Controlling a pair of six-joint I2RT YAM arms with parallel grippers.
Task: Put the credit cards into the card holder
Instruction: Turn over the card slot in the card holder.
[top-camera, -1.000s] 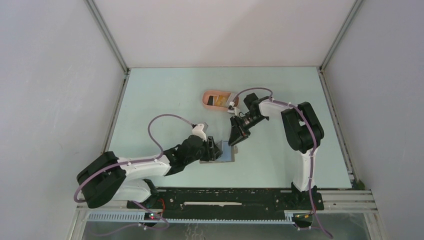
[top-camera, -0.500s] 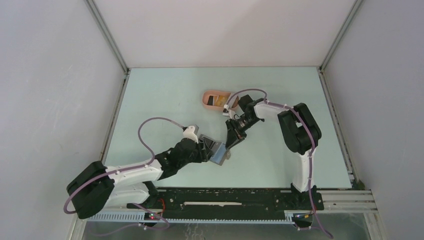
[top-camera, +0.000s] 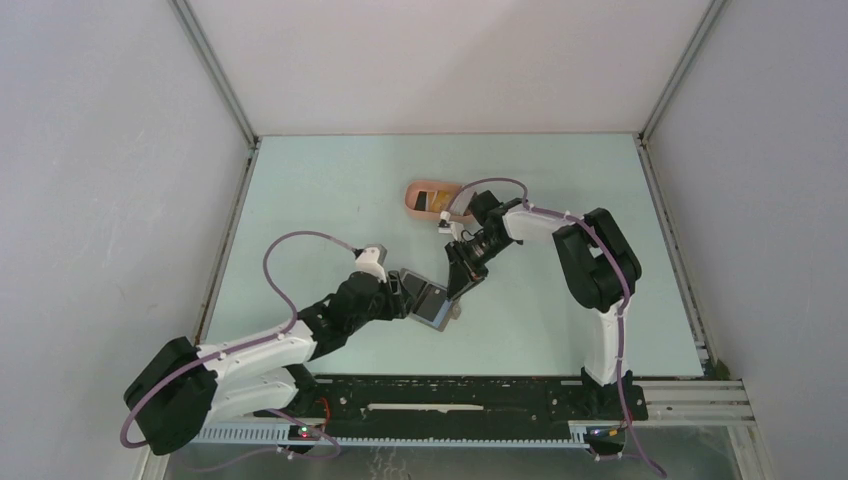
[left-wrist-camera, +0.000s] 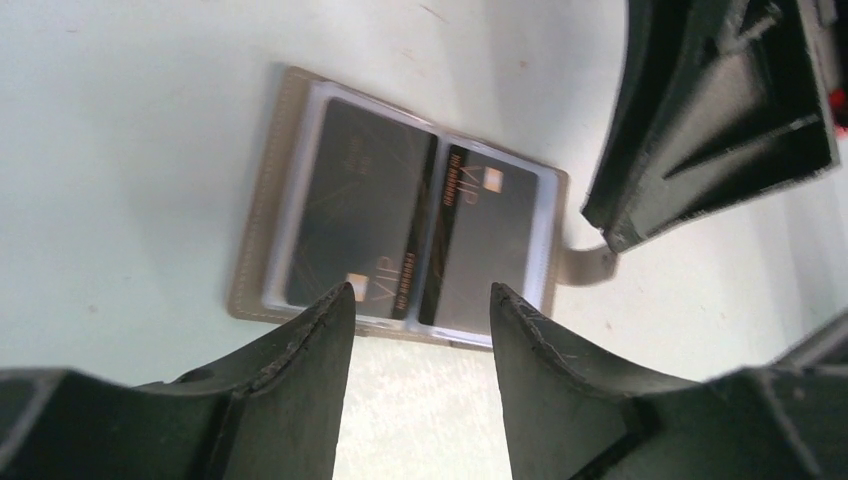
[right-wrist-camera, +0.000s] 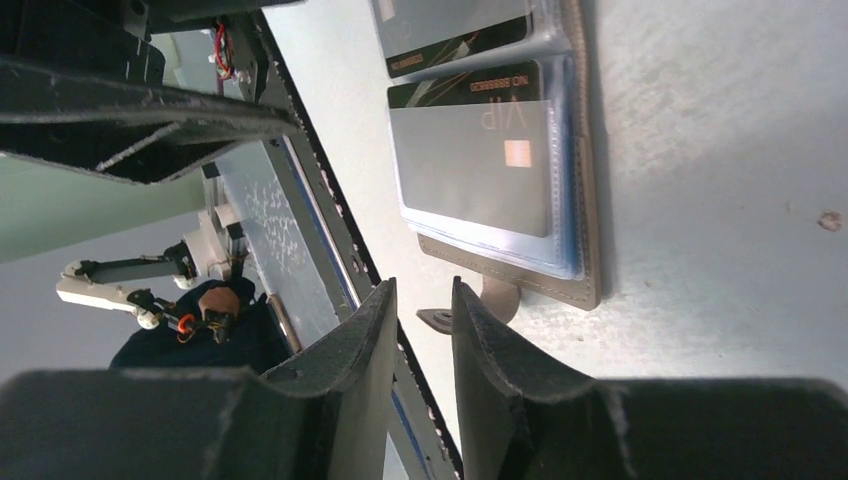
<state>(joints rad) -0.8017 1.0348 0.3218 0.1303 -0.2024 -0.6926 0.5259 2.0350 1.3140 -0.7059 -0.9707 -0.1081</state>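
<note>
The grey card holder (top-camera: 433, 305) lies open on the table, with two dark cards (left-wrist-camera: 400, 230) in its clear sleeves. In the right wrist view the holder (right-wrist-camera: 590, 200) shows a grey card (right-wrist-camera: 470, 170) in a sleeve and its snap tab (right-wrist-camera: 470, 310). My left gripper (top-camera: 408, 293) is open and empty just left of the holder; in the left wrist view it (left-wrist-camera: 420, 300) frames the holder's near edge. My right gripper (top-camera: 460, 280) hangs over the holder's far right edge. In the right wrist view the right gripper (right-wrist-camera: 422, 300) is empty, its jaws a narrow gap apart.
A salmon-pink oval tray (top-camera: 415, 190) stands behind the right gripper with a black and a yellow card (top-camera: 430, 202) in it. The right gripper's body (left-wrist-camera: 720, 110) looms at the top right of the left wrist view. Grey walls enclose the table.
The card holder has shifted left and turned, and now lies open. My left gripper has drawn back left off it. My right gripper has moved left and nearer, following the holder.
</note>
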